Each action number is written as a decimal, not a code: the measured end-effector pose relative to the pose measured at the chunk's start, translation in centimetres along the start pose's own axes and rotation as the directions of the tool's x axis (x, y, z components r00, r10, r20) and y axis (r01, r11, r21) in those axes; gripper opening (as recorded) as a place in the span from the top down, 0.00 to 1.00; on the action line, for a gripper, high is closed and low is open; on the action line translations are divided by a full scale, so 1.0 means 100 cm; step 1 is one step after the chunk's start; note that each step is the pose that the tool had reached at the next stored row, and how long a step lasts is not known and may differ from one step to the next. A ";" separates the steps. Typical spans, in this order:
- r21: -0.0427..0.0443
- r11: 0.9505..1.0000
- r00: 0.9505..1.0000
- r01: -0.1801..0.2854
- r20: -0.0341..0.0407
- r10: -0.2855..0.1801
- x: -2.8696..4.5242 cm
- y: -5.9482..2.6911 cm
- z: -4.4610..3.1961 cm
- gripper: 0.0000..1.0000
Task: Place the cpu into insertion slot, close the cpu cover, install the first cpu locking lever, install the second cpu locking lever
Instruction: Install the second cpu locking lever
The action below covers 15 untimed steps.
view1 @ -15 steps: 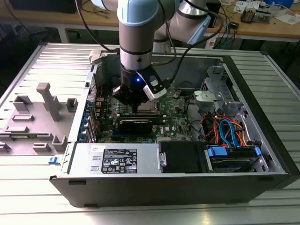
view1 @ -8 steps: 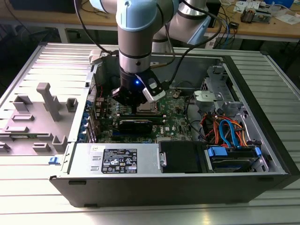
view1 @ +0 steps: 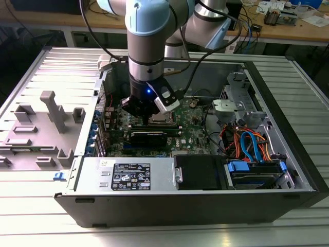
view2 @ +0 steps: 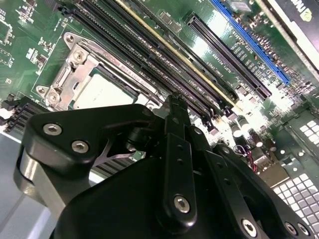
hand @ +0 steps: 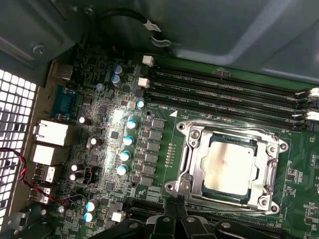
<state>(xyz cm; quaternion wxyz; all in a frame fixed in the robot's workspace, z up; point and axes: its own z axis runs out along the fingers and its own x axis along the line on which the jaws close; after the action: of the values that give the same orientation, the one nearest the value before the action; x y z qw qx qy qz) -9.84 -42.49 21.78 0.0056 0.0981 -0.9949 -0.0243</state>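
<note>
The cpu (hand: 228, 164) lies flat inside the insertion slot (hand: 185, 186), its pale top showing through the window of the cpu cover (hand: 194, 154), which appears to be folded down over it. In the second wrist view the cpu (view2: 102, 92) sits square within the silver frame of the insertion slot (view2: 75, 57). Placement and cover closing therefore look complete; judged from this, the step in hand concerns the locking levers along the frame edges. Whether either lever is already latched cannot be told.

The end effector (view2: 172, 107) hangs just above the motherboard (hand: 124, 99), beside the socket edge nearest the memory slots (view2: 149, 55). Its fingers (view2: 175, 149) are pressed together with no gap and nothing between them. In the exterior view the end effector (view1: 149, 119) stands inside the open computer case (view1: 288, 170), directly over the socket region.

To do this step well:
- Bear on the lever only, never on the cover window or the cpu face.
- Press down, then sweep sideways so the lever tucks under its retaining hook.
- Keep clear of the memory slots and the capacitors (hand: 127, 142) near the socket.
- Confirm the cover stays flat; a raised corner would suggest a misaligned chip.
</note>
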 end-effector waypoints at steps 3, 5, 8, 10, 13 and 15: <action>0.000 1.000 1.000 0.000 0.000 0.000 0.0003 0.0000 0.0012 0.89; 0.000 1.000 1.000 0.000 0.000 0.000 0.0006 0.0001 0.0017 0.89; 0.000 1.000 1.000 0.000 0.000 0.000 0.0010 0.0001 0.0029 0.89; -0.022 1.000 1.000 0.006 0.004 -0.006 0.0019 0.0000 0.0101 0.89; -0.031 0.999 1.000 0.010 0.006 -0.009 0.0016 0.0009 0.0112 0.89; -0.033 0.999 1.000 0.011 0.006 -0.010 0.0016 0.0013 0.0116 0.89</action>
<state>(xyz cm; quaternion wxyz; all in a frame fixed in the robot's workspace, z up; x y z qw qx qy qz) -10.04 -42.34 20.63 0.0041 0.1031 -0.9938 -0.0410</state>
